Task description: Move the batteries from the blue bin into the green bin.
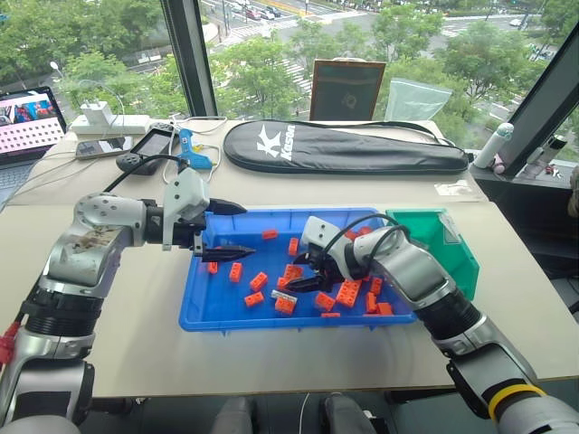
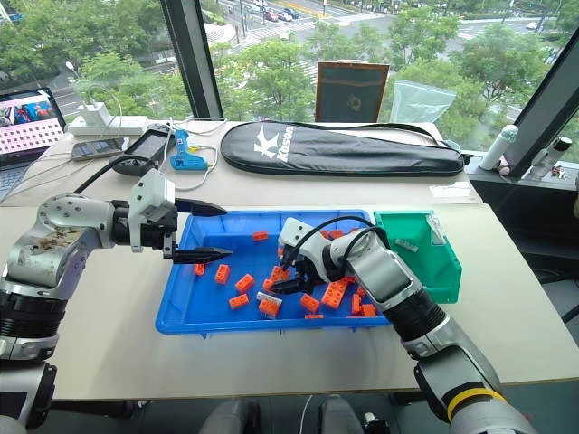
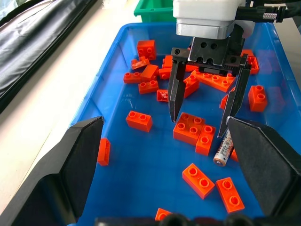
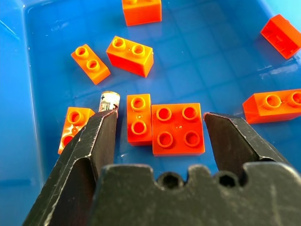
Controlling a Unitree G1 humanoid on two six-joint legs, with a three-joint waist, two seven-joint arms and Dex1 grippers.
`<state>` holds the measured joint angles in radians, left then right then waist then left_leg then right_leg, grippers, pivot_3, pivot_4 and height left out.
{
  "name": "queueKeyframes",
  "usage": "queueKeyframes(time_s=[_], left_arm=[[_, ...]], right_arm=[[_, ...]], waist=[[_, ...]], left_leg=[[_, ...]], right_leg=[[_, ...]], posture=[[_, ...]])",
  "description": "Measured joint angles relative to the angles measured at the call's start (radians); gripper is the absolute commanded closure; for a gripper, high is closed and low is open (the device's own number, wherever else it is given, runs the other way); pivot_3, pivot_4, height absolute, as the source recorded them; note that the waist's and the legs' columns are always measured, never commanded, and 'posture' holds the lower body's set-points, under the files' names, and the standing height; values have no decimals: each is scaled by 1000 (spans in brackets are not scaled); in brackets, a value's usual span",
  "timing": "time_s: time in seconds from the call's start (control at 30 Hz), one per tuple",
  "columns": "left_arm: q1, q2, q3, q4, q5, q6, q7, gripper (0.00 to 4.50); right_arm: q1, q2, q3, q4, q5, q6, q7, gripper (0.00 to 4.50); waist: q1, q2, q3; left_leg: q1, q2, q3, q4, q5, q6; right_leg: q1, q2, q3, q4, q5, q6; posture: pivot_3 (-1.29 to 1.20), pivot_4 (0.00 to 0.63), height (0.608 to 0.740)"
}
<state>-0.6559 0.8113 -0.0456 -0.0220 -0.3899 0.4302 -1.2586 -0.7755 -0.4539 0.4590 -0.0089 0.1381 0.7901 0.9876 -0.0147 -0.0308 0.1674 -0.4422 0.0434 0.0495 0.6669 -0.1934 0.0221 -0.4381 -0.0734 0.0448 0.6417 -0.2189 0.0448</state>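
Observation:
The blue bin (image 1: 204, 312) lies on the table and holds several orange bricks. One silver battery (image 3: 223, 149) lies among them near the tray's middle, also seen as the battery (image 4: 109, 100). My right gripper (image 1: 303, 274) hangs open low over the bricks. Its fingers straddle two orange bricks (image 4: 165, 124), and one fingertip (image 4: 104, 123) is right next to the battery's end. My left gripper (image 1: 237, 229) is open and empty above the tray's left part, pointing toward the right gripper (image 3: 201, 120). The green bin (image 1: 452, 253) stands against the tray's right end; a small grey piece (image 2: 407, 244) lies inside it.
A black racket bag (image 1: 344, 145) lies across the table behind the bins. A laptop (image 1: 27, 122), a power strip (image 1: 113, 122), cables and a blue tool (image 1: 194, 149) sit at the far left. A framed board (image 1: 346, 89) leans on the window.

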Motion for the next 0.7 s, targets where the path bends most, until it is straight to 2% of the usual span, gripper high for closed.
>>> queueKeyframes(time_s=[0.37, 0.5, 0.7], left_arm=[[0, 0, 0, 0, 0, 0, 3, 0], [0, 0, 0, 0, 0, 0, 3, 0], [0, -6, 0, 0, 0, 0, 3, 0]], right_arm=[[9, 4, 13, 24, -19, -19, -8, 1052], [10, 8, 14, 30, -25, -22, -9, 2055], [10, 10, 13, 30, -34, -24, -14, 2063]], waist=[[0, 0, 0], [0, 0, 0], [0, 0, 0]], left_leg=[[0, 0, 0, 0, 0, 0], [0, 0, 0, 0, 0, 0], [0, 0, 0, 0, 0, 0]], right_leg=[[0, 0, 0, 0, 0, 0], [0, 0, 0, 0, 0, 0], [0, 0, 0, 0, 0, 0]], posture=[[0, 150, 740], [0, 150, 740], [0, 150, 740]])
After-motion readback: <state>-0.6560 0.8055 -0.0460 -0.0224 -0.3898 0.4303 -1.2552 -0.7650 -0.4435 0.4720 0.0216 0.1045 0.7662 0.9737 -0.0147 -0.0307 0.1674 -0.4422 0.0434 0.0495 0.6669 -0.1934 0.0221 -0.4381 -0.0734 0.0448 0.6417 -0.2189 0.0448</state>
